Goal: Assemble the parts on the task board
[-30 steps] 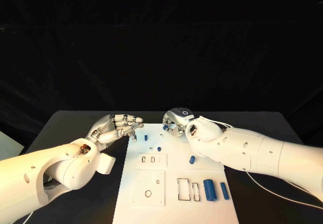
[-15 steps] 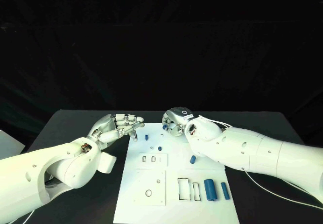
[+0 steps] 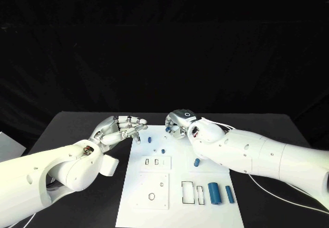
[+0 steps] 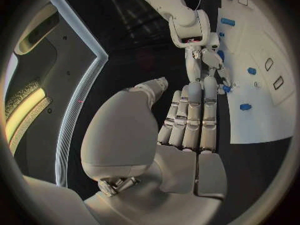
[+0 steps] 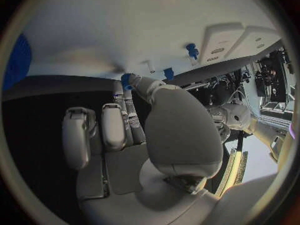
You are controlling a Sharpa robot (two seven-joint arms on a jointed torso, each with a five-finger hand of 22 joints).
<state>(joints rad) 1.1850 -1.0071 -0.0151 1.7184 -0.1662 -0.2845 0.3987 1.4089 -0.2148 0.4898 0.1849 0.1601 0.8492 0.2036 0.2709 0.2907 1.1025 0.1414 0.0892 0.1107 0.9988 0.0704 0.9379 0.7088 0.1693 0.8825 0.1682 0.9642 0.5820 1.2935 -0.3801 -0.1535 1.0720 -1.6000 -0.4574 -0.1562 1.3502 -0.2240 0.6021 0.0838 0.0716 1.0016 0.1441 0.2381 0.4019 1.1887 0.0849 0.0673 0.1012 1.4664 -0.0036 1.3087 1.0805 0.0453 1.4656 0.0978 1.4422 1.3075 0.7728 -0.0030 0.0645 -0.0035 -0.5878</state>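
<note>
I see the white task board point(image 3: 179, 190) with two blue cylinders point(image 3: 214, 193) lying near me. Farther off, my left hand point(image 3: 123, 129) hovers with curled fingers holding nothing; my right hand point(image 3: 182, 124) pinches a small blue part point(image 5: 127, 80).

Two glossy white arms with rounded shells and small dark screw holes end in silver segmented hands. The left robot hand point(image 3: 122, 129) shows red wiring at its wrist. The right robot hand point(image 3: 183, 124) bears a black round cap, with thin white cables trailing along its forearm.
</note>
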